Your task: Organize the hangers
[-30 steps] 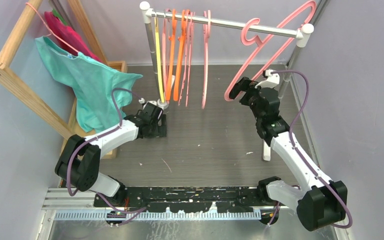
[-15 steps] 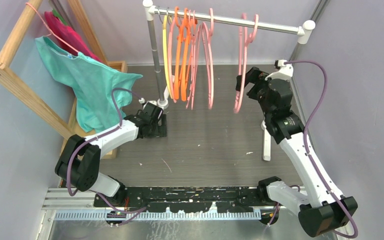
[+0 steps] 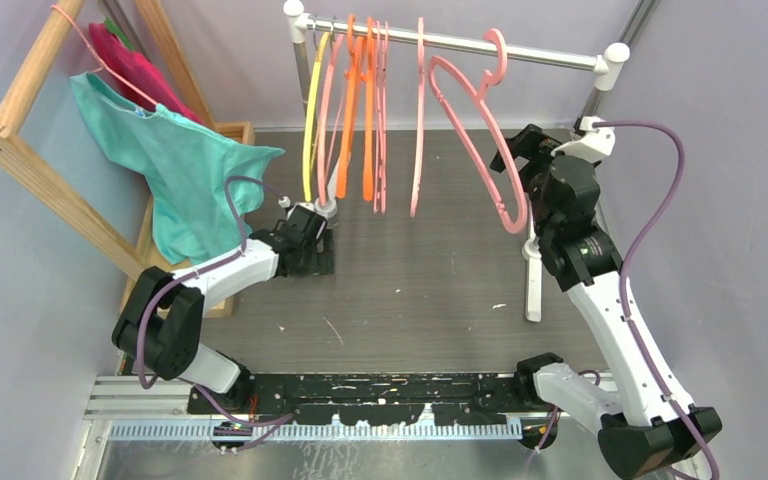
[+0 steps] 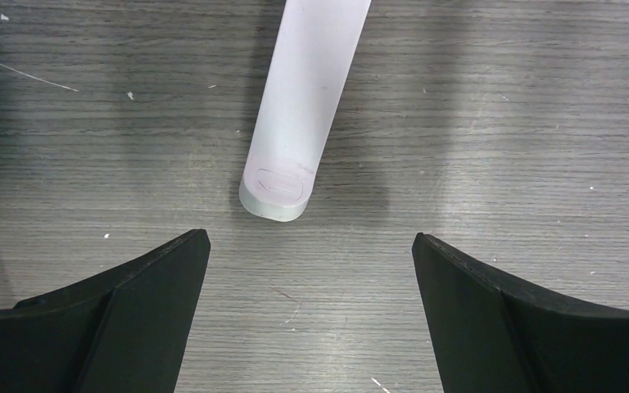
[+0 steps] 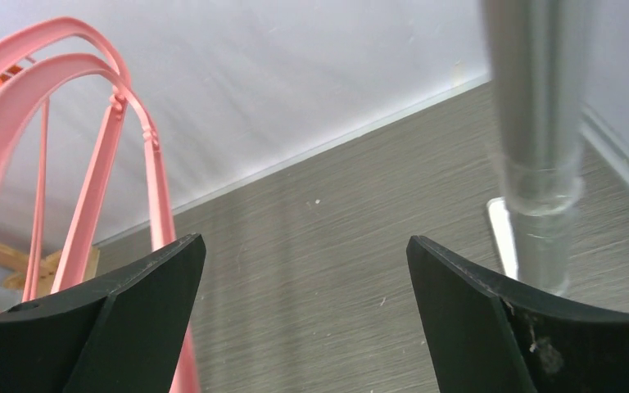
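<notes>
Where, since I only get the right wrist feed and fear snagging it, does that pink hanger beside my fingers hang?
Observer: The pink hanger is hooked on the rail, tilted, passing beside the open right gripper, not gripped.
Operator: And the rest?
Observer: The yellow hanger, orange hangers and other pink hangers bunch toward the rail's left end.
Operator: Left arm?
Observer: The left gripper is open, low over the table by the rack's foot.
</notes>
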Tool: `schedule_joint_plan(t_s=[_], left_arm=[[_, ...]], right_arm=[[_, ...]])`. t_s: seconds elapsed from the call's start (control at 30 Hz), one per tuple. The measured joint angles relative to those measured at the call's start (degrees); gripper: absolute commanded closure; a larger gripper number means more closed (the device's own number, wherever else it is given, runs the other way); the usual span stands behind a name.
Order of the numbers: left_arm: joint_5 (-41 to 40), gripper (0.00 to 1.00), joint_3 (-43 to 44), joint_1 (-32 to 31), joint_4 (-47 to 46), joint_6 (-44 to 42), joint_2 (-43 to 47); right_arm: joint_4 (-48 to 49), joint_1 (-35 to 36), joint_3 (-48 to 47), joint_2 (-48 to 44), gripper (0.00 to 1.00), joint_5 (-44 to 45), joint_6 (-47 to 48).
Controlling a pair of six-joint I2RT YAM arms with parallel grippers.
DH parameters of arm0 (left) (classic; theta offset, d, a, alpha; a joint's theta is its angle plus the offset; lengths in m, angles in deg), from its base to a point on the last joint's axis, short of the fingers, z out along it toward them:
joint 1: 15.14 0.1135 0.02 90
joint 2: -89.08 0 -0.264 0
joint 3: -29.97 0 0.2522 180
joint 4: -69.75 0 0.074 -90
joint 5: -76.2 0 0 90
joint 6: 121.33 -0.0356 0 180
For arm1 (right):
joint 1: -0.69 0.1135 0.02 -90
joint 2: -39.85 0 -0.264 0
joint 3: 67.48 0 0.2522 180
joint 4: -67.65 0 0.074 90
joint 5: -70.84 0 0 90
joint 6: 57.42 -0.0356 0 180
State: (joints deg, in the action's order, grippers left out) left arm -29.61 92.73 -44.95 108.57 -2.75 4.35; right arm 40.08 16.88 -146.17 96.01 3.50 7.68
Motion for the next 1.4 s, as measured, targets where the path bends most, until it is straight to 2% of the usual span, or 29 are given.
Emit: schedule_joint_plan(t_s=[0.4, 0.87, 1.0, 1.2, 1.4], left_arm=[[0.0, 0.02, 0.0, 0.0, -0.1, -0.2, -1.1], [0.2, 0.02, 0.0, 0.0, -1.3, -1.0, -2.3], [0.4, 0.02, 0.0, 0.0, -1.7, -1.0, -2.9], [0.5, 0.02, 0.0, 0.0, -2.2, -1.0, -3.0], [0.5, 0.02, 0.0, 0.0, -2.2, -1.0, -3.3]], right_arm=[[-2.4, 0.0, -0.8, -6.3, 0.0, 5.4, 2.4], [-15.5, 0.0, -0.2, -10.2, 0.0, 5.5, 5.4], [-16.3, 0.0, 7.8, -12.0, 0.0, 1.0, 4.9], [-13.2, 0.6, 26.8, -12.6, 0.0, -6.4, 4.2], [-7.2, 5.5, 32.6, -9.9, 0.0, -7.7, 4.7]])
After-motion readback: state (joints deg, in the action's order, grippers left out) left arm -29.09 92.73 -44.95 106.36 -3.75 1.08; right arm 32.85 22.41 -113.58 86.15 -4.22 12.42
